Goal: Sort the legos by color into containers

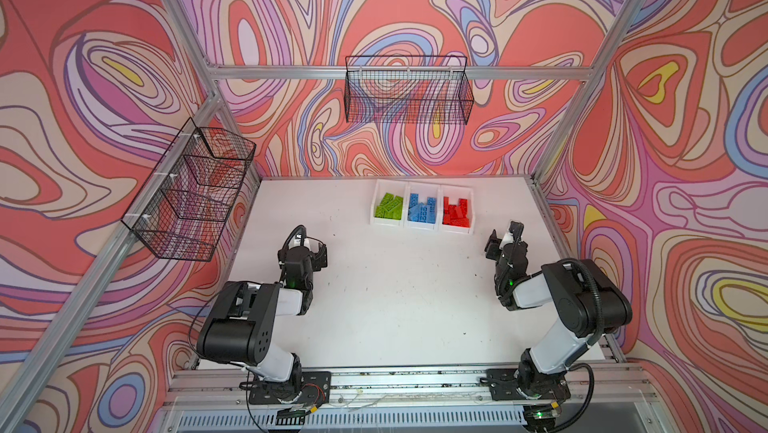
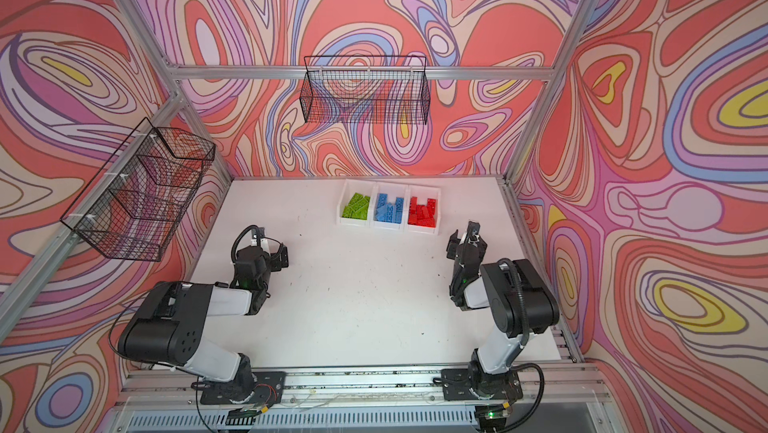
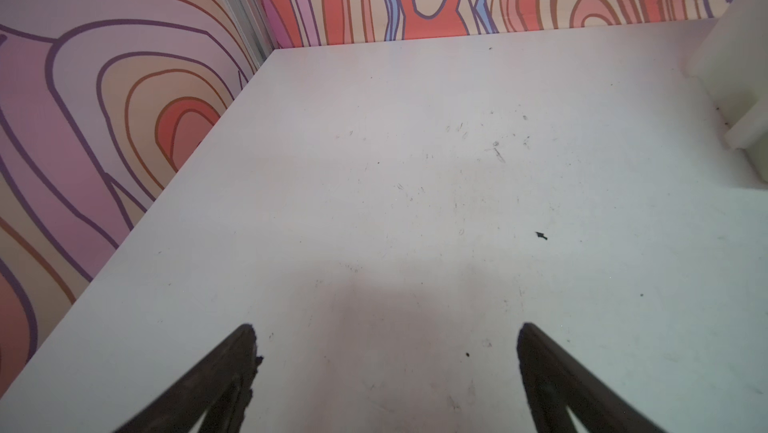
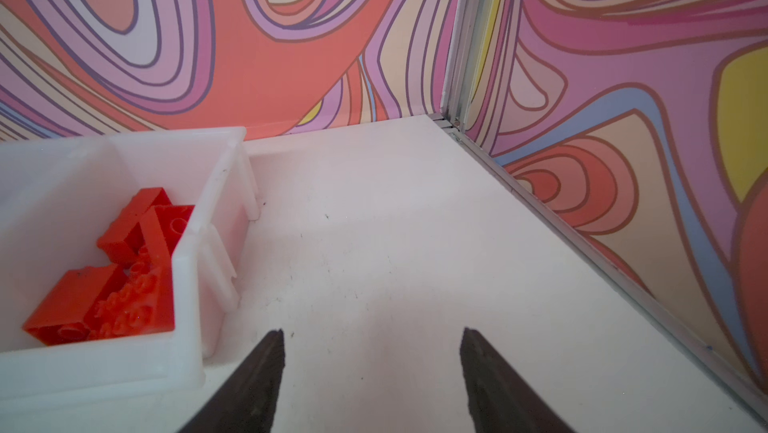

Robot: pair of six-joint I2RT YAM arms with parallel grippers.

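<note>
White tabletop holds nothing loose: legos sit color-sorted in the far containers; left gripper and right gripper hang empty, jaws apart. Sorting looks finished; only a retreat seems needed.

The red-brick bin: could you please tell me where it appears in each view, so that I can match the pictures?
In a top view: the red-brick bin is rightmost of the three white bins.
In a top view: likewise rightmost in the row.
Left wrist: not in it.
Right wrist: close beside the open right claw, red bricks inside.
Shared landmark: the aluminium corner post behind it, in those three views.
</note>
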